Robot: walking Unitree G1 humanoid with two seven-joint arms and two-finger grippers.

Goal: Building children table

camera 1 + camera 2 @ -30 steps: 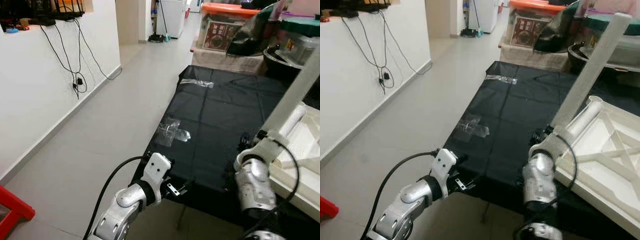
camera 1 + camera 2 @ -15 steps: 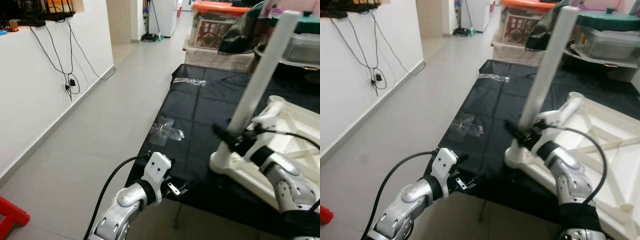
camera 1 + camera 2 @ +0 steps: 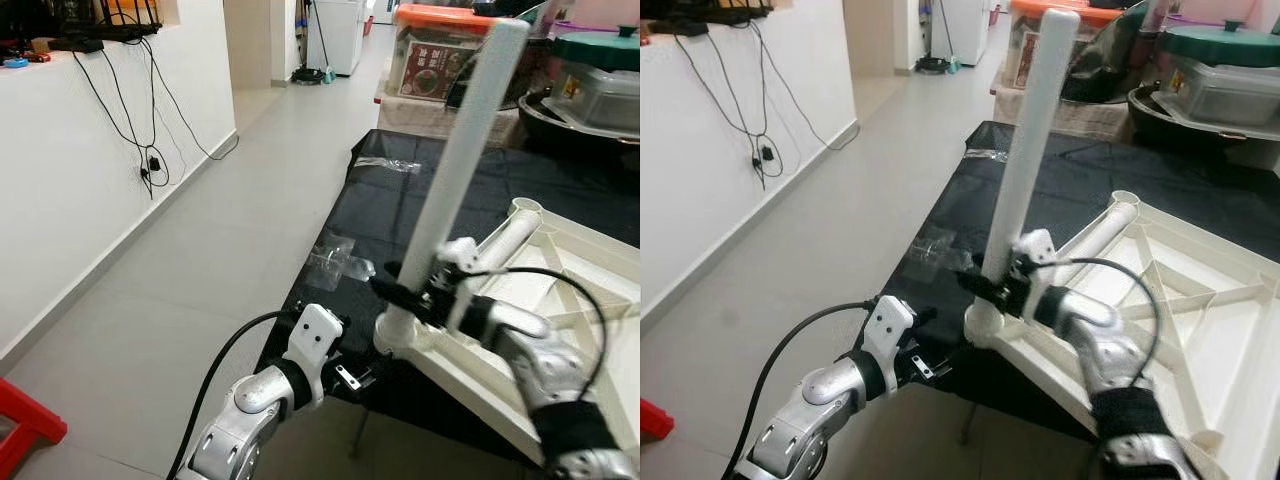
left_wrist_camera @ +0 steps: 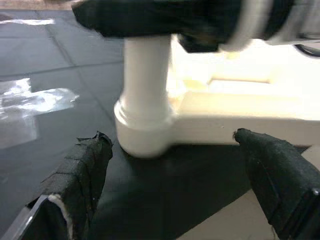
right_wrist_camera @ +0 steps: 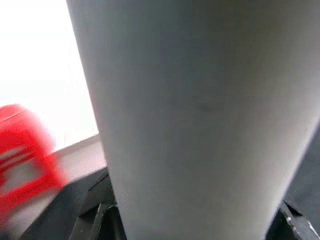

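Left gripper (image 4: pixel 175 175) at 7 o'clock, low at near edge of black-covered work surface (image 3: pixel 420 215), black fingers (image 4: pixel 82 170) spread wide apart, holding nothing. Long white plastic table leg (image 3: pixel 455 165) at centre, leaning toward 1 o'clock, foot seated in corner socket of upturned white plastic tabletop (image 3: pixel 1180 310) at 3 o'clock. Right gripper (image 3: pixel 408 295) clamped around leg just above socket.

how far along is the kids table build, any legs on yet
Done: the white tabletop lies upside down on the black sheet. One white leg stands in its near corner socket. In hand: the right tool grips that leg low down; the left tool waits open beside the socket. Left: the far corner socket has no leg.
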